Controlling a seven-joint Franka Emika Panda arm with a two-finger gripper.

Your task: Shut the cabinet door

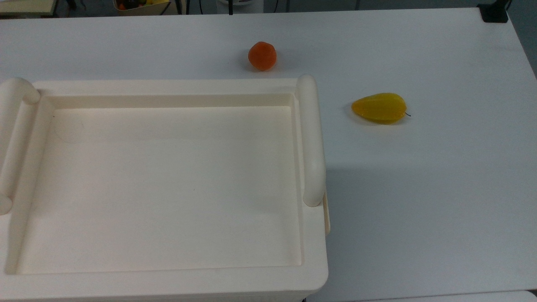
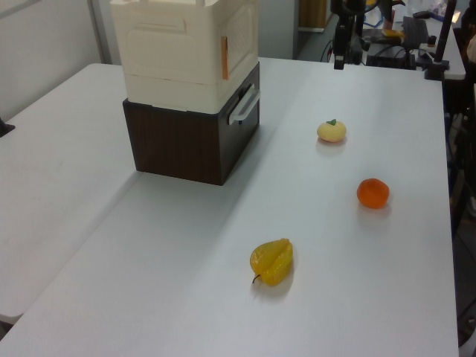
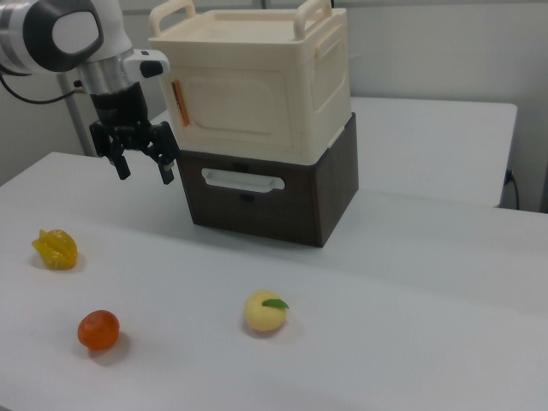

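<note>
In the right view, nearest the camera, an orange fruit [image 3: 98, 330] and a pale peach-like fruit [image 3: 265, 312] are seen lying on the white table [image 3: 411, 342], well apart from each other. A yellow fruit [image 3: 56, 248] lies farther back toward the right view's left. Beyond these, a dark brown drawer box [image 3: 274, 193] with a pale handle stands on the table, and a cream cabinet [image 3: 257, 81] is stacked on top of it. The cabinet door [image 3: 235, 103] is seen as a flat cream panel on the cabinet's front face, with a reddish-brown strip along the edge at the right view's left; it appears to lie flush with the front, though a narrow gap cannot be ruled out. The gripper [image 3: 137, 163] hangs high up, well out in front of the cabinet, and only looks to be beside that edge of the door, on the right view's left, apart from it. Its fingers are spread wide and nothing is held between them. In the left view the gripper [image 2: 340, 56] is seen at the far end of the table.
</note>
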